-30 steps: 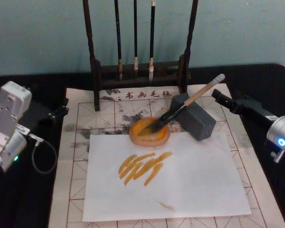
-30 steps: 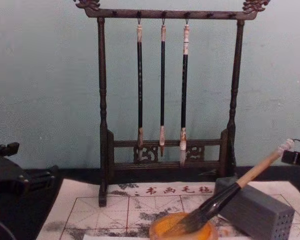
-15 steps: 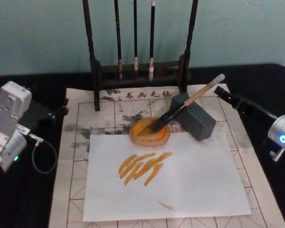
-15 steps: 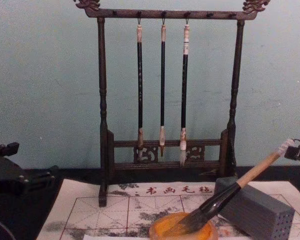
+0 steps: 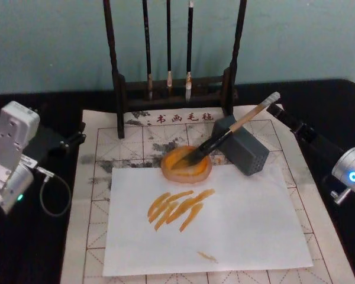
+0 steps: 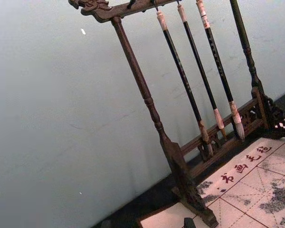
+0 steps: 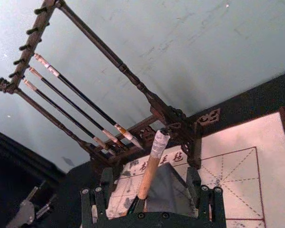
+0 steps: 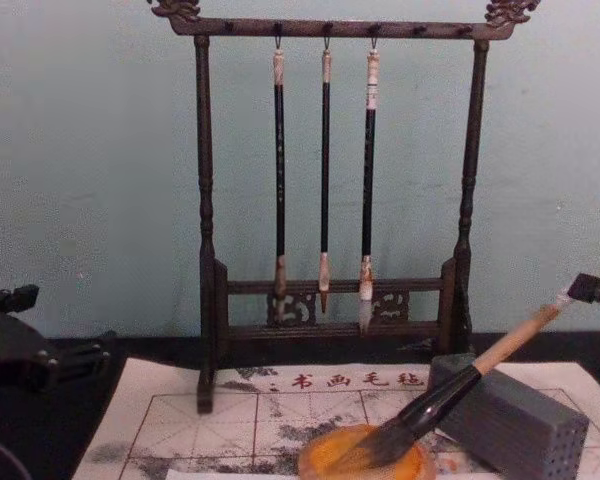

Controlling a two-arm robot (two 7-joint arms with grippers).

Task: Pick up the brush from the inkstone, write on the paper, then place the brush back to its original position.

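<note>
**Right gripper nears the brush handle, fingers apart**

Nearest you, at 6 o'clock, a white sheet (image 5: pixel 242 225) streaked with orange strokes lies on the paper (image 5: pixel 90 207). At its far edge sits the orange inkstone (image 5: pixel 177 163). The brush (image 5: pixel 236 125) rests with its bristles in it, and the handle slants up toward 2 o'clock across a grey perforated block (image 5: pixel 248 151).

There your right gripper (image 7: pixel 149 172) holds its fingers (image 7: pixel 193 183) apart just short of the handle, by the white end cap (image 7: pixel 159 142).

Your left gripper (image 5: pixel 77 133) sits at 9 o'clock beside the paper; it is open and empty.

At 12 o'clock stands the brush rack (image 8: pixel 206 200), where three thin brushes (image 8: pixel 325 170) hang.
</note>
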